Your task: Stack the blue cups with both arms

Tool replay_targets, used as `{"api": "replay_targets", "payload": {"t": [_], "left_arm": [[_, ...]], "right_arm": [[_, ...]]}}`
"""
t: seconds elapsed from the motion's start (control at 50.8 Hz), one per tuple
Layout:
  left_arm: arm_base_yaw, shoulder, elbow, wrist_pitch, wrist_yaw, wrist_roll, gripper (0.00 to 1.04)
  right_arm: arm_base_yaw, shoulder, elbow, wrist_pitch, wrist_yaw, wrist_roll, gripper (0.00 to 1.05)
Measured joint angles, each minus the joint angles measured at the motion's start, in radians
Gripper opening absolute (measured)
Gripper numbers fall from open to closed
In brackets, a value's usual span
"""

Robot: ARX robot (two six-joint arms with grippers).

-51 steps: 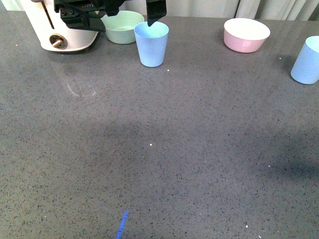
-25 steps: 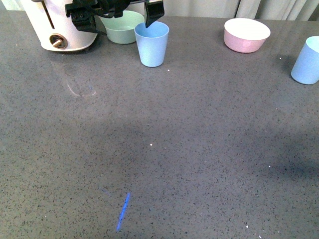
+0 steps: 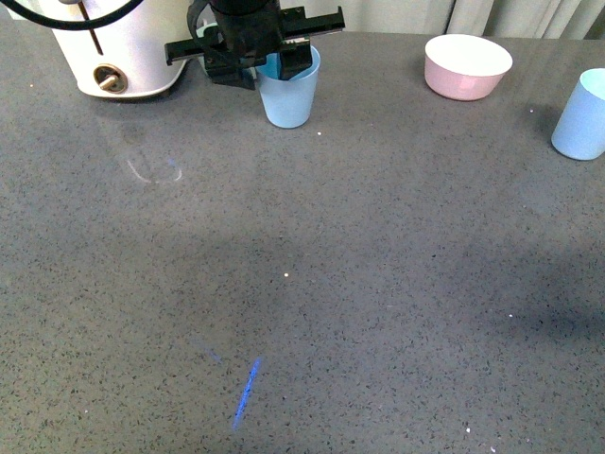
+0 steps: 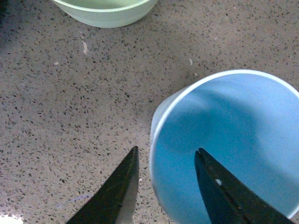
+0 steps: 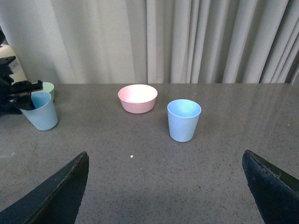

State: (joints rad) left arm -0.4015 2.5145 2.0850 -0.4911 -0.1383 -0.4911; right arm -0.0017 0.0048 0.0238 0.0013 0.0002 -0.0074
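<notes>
One blue cup (image 3: 288, 95) stands upright at the back of the grey table, next to a white appliance. My left gripper (image 3: 281, 62) is closing on its near-left rim. In the left wrist view one of the fingers (image 4: 124, 186) is outside the cup (image 4: 224, 140) wall and the other is inside the mouth, so the gripper (image 4: 167, 149) straddles the rim. The second blue cup (image 3: 581, 113) stands upright further right on the table. My right gripper (image 5: 164, 154) is wide open and empty, well above the table, with that cup (image 5: 184, 120) some way ahead of it.
A pink bowl (image 3: 468, 66) sits at the back between the two cups. A mint-green bowl (image 4: 107, 9) stands just behind the left cup. The white appliance (image 3: 123, 57) fills the back-left corner. Curtains (image 5: 187, 42) hang behind the table.
My left gripper has swung right from in front of the appliance and come down onto the cup, so its fingers now straddle the rim. Neither cup has moved.
</notes>
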Motion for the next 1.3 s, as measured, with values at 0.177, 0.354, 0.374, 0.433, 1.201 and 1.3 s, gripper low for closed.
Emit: {"api": "replay_targets", "payload": {"t": [0.177, 0.354, 0.374, 0.433, 1.201, 1.3], "left_arm": [[-0.017, -0.017, -0.026, 0.017, -0.019, 0.006, 0.02], [-0.031, -0.095, -0.122, 0.014, -0.05, 0.028, 0.02], [-0.033, -0.104, -0.132, 0.014, -0.051, 0.031, 0.02], [-0.041, -0.154, -0.185, 0.019, -0.054, 0.037, 0.02], [-0.244, -0.401, -0.652, 0.132, -0.013, 0.006, 0.02], [-0.266, -0.397, -0.661, 0.132, -0.006, -0.002, 0.02]], "right_arm": [[0.0, 0.0, 0.0, 0.0, 0.0, 0.0, 0.96], [0.0, 0.0, 0.0, 0.0, 0.0, 0.0, 0.96], [0.0, 0.0, 0.0, 0.0, 0.0, 0.0, 0.96], [0.0, 0.0, 0.0, 0.0, 0.0, 0.0, 0.96], [0.0, 0.0, 0.0, 0.0, 0.0, 0.0, 0.96], [0.0, 0.0, 0.0, 0.0, 0.0, 0.0, 0.96]]}}
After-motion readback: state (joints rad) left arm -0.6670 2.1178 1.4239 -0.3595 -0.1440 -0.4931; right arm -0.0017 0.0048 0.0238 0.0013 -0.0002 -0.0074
